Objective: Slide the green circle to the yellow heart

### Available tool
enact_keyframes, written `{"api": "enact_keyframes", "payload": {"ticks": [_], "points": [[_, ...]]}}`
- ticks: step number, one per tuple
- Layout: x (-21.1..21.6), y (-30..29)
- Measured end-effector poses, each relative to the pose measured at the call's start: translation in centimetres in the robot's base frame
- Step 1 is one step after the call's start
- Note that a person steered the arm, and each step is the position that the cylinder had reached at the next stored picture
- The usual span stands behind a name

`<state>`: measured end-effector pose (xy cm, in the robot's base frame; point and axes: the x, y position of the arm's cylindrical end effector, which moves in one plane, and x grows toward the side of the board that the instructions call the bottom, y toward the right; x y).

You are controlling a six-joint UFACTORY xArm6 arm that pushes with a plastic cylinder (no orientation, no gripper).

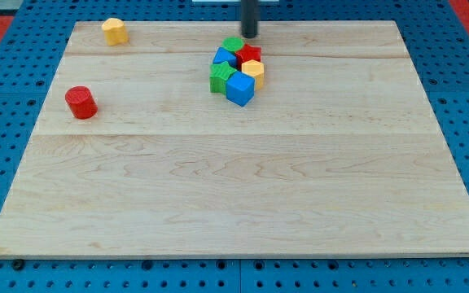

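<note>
The green circle (233, 44) sits at the top of a tight cluster of blocks near the view's top centre. The yellow heart (114, 31) stands alone near the board's top left corner, far to the left of the cluster. My tip (250, 36) is at the view's top, just right of and slightly above the green circle, close to the red star (250, 54). I cannot tell whether the tip touches either block.
The cluster also holds a blue block (224, 59), a yellow block (253, 72), a second green block (221, 79) and a blue cube (240, 89). A red cylinder (81, 102) stands at the left. The wooden board (234, 187) lies on a blue pegboard.
</note>
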<state>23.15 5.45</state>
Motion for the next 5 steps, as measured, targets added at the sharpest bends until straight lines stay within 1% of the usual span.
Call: {"api": "enact_keyframes", "payload": {"ticks": [1, 2, 4, 5], "points": [[4.0, -0.3], [3.9, -4.2], [0.6, -7.6], [1.8, -9.0]]}}
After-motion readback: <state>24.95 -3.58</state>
